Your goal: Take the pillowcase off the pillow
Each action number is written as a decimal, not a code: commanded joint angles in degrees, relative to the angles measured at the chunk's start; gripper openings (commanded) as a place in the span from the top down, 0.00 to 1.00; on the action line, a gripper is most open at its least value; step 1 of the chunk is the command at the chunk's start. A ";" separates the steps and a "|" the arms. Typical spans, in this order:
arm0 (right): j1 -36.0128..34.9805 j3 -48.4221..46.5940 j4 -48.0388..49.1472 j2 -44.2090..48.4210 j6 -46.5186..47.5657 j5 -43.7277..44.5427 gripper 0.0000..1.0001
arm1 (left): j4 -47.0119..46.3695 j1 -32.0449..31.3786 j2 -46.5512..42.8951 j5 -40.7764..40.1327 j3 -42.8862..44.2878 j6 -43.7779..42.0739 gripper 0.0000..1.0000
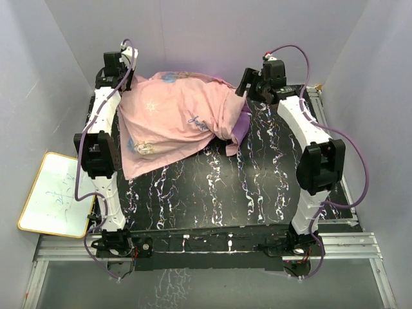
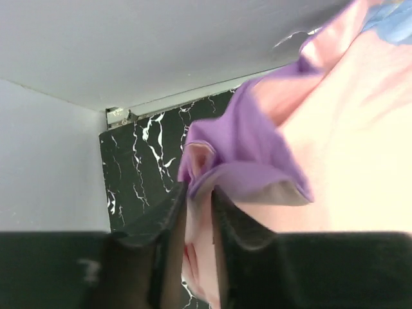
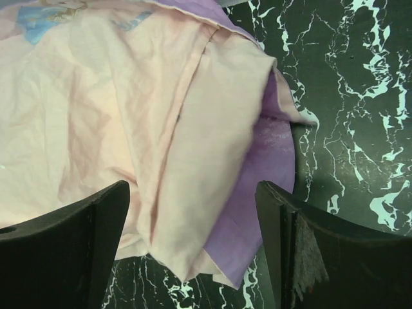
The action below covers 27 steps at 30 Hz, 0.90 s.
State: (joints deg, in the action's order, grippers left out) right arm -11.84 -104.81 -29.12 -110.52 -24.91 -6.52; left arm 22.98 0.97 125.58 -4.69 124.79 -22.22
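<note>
The left tool (image 2: 198,193) is almost together, with only a narrow slit between its two dark fingers (image 2: 154,225). Pink fabric of the pillowcase (image 1: 174,116) runs down through that slit, so the tool is clamped on the cloth. A purple fold of the hem bunches just above the fingertips.

The right tool (image 3: 192,187) stands wide apart and holds nothing. Its two fingers (image 3: 64,238) hover on either side of the pillowcase's open end, above the cloth. I cannot tell whether they touch it. Under this tool a pale pink flap lies folded over a purple strip of hem, and the hem's edge rests on the tabletop (image 1: 244,187).

There is one pillowcase. It lies as a rumpled, raised heap on the far-left part of the black marbled tabletop. It reaches from the far-left corner towards the middle of the far edge, and one corner trails down towards the left edge. White stars and a cartoon figure show on it. The pillow is hidden under the cloth and shows only as the bulk inside.

There are two arms, one along the left edge and one along the right edge, each with one tool at the far end. One whiteboard (image 1: 55,193) lies off the tabletop beyond the left edge, near the near-left corner.
</note>
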 commanded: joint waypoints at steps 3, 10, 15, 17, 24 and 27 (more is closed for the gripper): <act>0.15 7.49 5.98 1.94 2.41 0.71 0.17 | -3.38 -0.34 -5.36 0.48 -3.22 -1.26 0.63; 0.15 2.47 6.27 -7.36 1.88 -4.69 0.17 | -0.28 -3.46 -12.09 4.44 -9.94 -2.20 0.38; 0.15 0.90 7.76 -11.56 0.25 -10.60 0.28 | 9.42 -10.37 -14.20 12.14 -17.02 -2.41 0.39; 0.26 1.80 8.13 -11.70 0.25 -11.27 0.45 | 11.00 -12.76 -14.20 13.72 -20.98 -2.25 0.40; 4.98 10.38 13.88 -4.59 -3.55 -12.61 0.92 | 7.54 -14.79 -14.53 9.57 -32.91 -6.28 0.62; 7.20 14.48 14.67 -0.79 -5.19 -9.15 0.92 | 3.63 -14.72 -16.43 5.58 -38.24 -10.16 0.84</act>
State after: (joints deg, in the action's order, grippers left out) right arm -8.45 -93.67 -19.53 -118.83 -27.38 -18.59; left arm 29.41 -15.38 112.84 5.85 90.85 -27.44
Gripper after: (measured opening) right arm 0.087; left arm 0.254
